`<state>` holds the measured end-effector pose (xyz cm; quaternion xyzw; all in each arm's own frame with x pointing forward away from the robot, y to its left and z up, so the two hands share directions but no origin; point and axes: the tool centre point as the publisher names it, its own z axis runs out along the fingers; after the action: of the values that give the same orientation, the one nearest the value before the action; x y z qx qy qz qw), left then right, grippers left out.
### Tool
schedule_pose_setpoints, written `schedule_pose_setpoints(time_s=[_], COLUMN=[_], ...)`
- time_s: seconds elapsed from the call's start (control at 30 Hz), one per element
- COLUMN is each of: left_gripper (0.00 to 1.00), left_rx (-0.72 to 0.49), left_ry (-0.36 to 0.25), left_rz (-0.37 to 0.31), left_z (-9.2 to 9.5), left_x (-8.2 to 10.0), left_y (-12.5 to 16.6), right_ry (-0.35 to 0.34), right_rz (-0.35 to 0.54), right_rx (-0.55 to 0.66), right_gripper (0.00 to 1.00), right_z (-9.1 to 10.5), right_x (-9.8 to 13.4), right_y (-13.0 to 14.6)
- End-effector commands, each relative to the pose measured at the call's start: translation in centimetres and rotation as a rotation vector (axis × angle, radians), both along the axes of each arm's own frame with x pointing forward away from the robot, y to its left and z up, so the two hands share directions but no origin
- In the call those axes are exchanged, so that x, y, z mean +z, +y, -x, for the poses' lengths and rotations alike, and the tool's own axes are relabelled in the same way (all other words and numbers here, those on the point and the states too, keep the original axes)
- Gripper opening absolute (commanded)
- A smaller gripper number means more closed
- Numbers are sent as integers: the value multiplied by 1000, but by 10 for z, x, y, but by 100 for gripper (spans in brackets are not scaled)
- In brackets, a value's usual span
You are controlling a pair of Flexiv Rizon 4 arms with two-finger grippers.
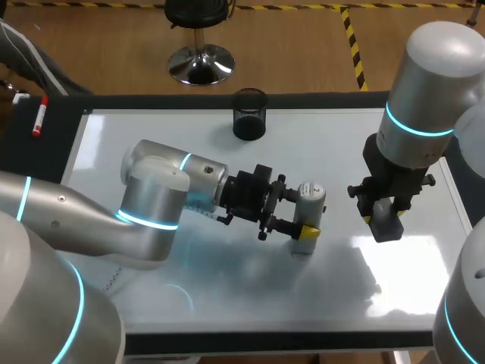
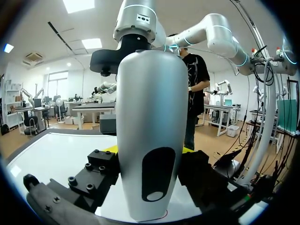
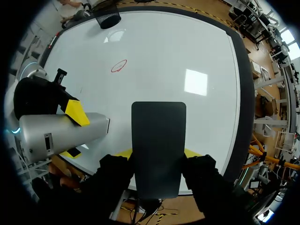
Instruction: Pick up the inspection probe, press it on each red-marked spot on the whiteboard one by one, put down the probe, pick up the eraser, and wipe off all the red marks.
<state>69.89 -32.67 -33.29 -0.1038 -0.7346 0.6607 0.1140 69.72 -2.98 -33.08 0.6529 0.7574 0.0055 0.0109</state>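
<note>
My left gripper point(image 1: 301, 221) is shut on the silver inspection probe point(image 1: 309, 196), which stands upright with its tip on the whiteboard point(image 1: 333, 152) near the middle. In the left wrist view the probe point(image 2: 150, 93) fills the space between the fingers, with a thin red line at its base. My right gripper point(image 1: 385, 218) hangs over the board's right side, shut on the dark eraser point(image 1: 386, 226). The right wrist view shows the eraser point(image 3: 158, 136) between the yellow tips, the probe point(image 3: 61, 133) beside it, and a red oval mark point(image 3: 118, 66) farther ahead on the board.
A black mesh cup point(image 1: 248, 114) stands at the board's far edge, also seen as the cup point(image 3: 107, 18) beyond the red mark. A red-capped marker point(image 1: 38, 119) lies on the dark table left of the board.
</note>
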Motion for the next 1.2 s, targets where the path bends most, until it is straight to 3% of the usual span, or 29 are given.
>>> schedule_pose_setpoints(time_s=[0.03,0.37,1.2], left_gripper=[0,0,0], left_rx=[9,13,19], left_ry=[0,-1,-17], left_rz=[12,27,28], left_z=[5,8,3], left_x=[-10,0,47], left_y=[1,3,11], right_ry=[0,0,0], right_rz=[-3,-3,-3], right_rx=[2,2,2], right_gripper=[0,0,0], right_z=[0,0,0], right_x=[1,1,1], right_y=[-2,-2,-2])
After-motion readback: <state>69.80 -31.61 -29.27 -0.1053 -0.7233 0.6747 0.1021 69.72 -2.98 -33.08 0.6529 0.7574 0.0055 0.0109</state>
